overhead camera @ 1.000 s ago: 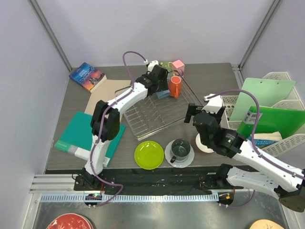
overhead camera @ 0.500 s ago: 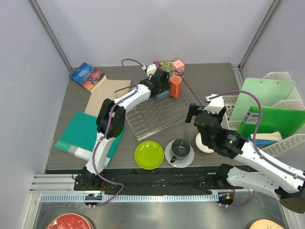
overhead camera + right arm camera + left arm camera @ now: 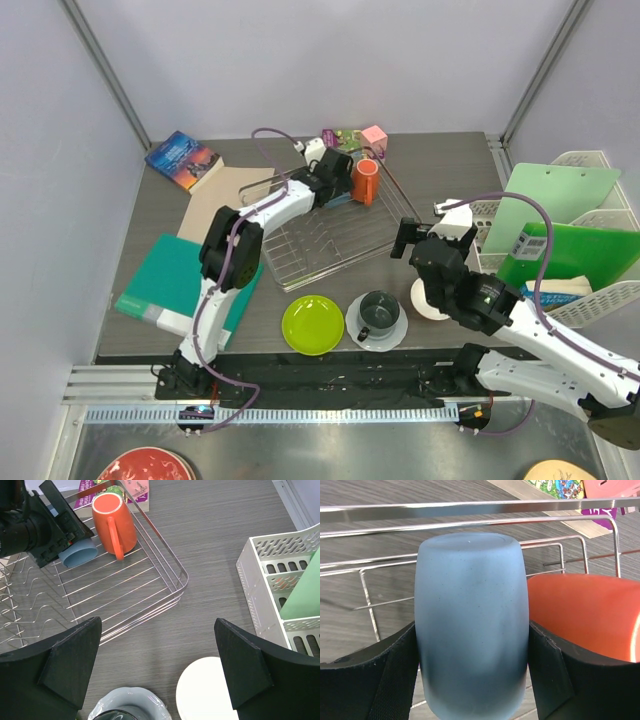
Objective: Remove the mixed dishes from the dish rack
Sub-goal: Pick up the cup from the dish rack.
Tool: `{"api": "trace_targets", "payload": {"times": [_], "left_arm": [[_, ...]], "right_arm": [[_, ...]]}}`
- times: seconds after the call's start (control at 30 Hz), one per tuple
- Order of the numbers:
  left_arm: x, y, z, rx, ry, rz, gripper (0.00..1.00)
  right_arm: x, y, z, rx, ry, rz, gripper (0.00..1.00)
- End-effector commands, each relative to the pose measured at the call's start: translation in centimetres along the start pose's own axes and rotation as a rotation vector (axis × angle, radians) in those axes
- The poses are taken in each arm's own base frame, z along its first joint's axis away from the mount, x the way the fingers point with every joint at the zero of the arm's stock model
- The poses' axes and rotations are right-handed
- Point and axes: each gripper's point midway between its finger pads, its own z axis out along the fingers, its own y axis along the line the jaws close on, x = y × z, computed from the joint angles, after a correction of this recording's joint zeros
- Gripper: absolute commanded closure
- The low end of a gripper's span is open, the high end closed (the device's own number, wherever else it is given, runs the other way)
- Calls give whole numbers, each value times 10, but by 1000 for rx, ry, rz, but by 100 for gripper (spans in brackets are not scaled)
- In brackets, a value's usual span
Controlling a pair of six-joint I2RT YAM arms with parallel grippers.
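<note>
The jaws of the left gripper (image 3: 471,640) hug the blue cup (image 3: 470,590), one pad (image 3: 380,680) pressed on each side of it. The cup lies on its side in the far corner of the wire rack (image 3: 130,587), just beside the orange mug (image 3: 580,610). The jaws of the right gripper (image 3: 157,630) stand wide with nothing in them, up above the table (image 3: 225,555) by the rack's right corner.

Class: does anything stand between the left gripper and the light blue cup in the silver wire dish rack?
Nothing visible does: the left gripper flanks the light blue cup, pads seemingly touching it. The orange mug lies beside, outside the grip.
</note>
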Motion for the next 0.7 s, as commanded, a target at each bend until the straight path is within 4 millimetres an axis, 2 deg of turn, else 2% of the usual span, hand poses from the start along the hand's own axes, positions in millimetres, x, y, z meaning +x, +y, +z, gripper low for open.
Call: {"api": "trace_targets", "payload": {"times": [0.0,0.07,0.1,0.13,0.2,0.27,0.3,0.4,0.43,0.47,0.53,0.57,0.63,0.67], "left_arm": [[-63,-15,-49,61,-140,-41,63],[-71,-15,-60,73,-157,-50,67],[-86,-21,-78,103,-185,-68,69],[-86,-19,-82,107,-186,-65,74],[-105,-27,-106,149,-219,-91,79],[-116,-31,-123,177,-234,-101,83],[-129,-36,-144,210,-257,-121,87],[-137,-45,-173,288,-259,-159,100],[-148,-51,-195,346,-266,-193,100],[-137,-58,-204,415,-211,-195,100],[-138,-72,-230,545,-179,-223,100],[-127,-78,-250,633,-101,-250,100],[-122,-83,-270,728,-20,-295,100],[-119,-85,-284,764,36,-359,100]], "right_arm": [[-11,0,1,12,-39,46,0],[-13,2,1,8,-40,48,0],[-13,2,1,9,-40,47,0],[-15,3,0,5,-42,50,0],[-17,3,0,2,-44,49,0],[-20,3,-2,-5,-49,59,0],[-21,2,-3,-7,-51,61,0],[-26,6,-6,-42,-61,80,0],[-24,6,-6,-50,-61,65,0],[-28,8,-6,-67,-77,82,2],[-28,11,-9,-113,-93,100,6],[-34,15,-11,-144,-121,125,14],[-35,23,-20,-246,-148,159,18],[-44,29,-24,-293,-183,184,19]]}}
